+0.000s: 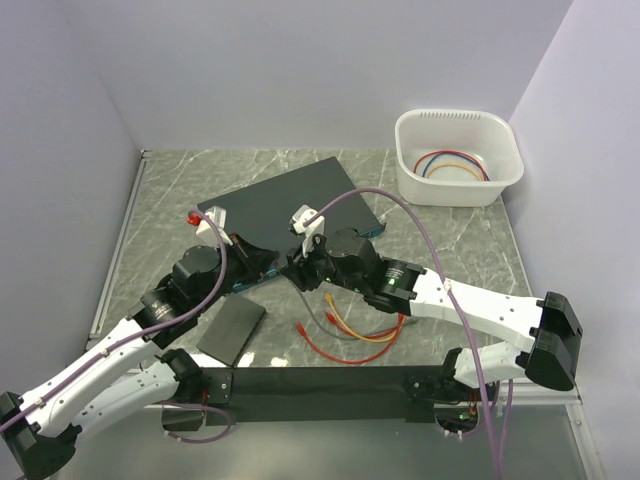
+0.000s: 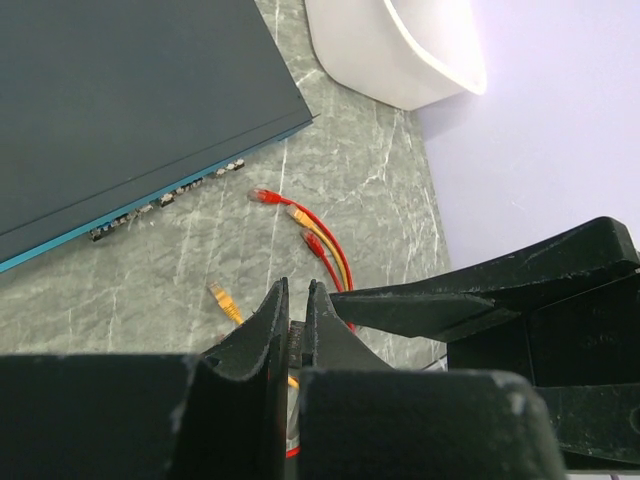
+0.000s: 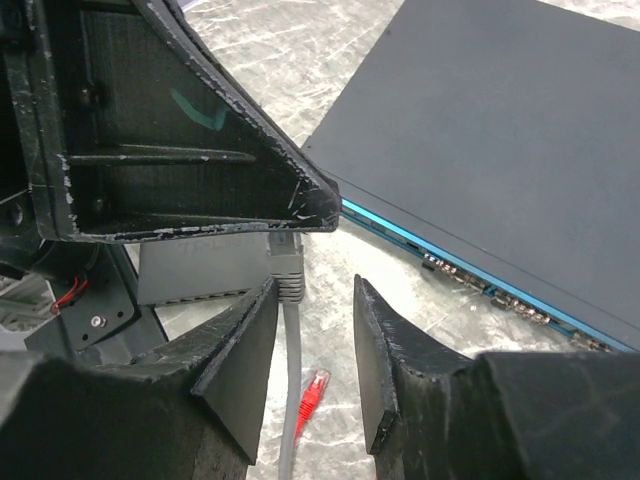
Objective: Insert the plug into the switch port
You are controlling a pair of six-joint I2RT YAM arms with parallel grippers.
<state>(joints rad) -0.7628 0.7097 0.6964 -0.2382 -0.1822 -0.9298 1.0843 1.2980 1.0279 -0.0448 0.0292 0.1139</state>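
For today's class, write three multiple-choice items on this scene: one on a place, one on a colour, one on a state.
1. Where is the white tub? A near left corner; B far right corner; C between the arms.
2. The switch has a front edge that is: A red; B yellow; C teal-blue.
3. The right claw is: A open around the grey cable; B clamped on the tub; C out of view.
B: it sits by the far right walls. C: a blue strip runs above the sockets. A: a gap shows beside the cable.
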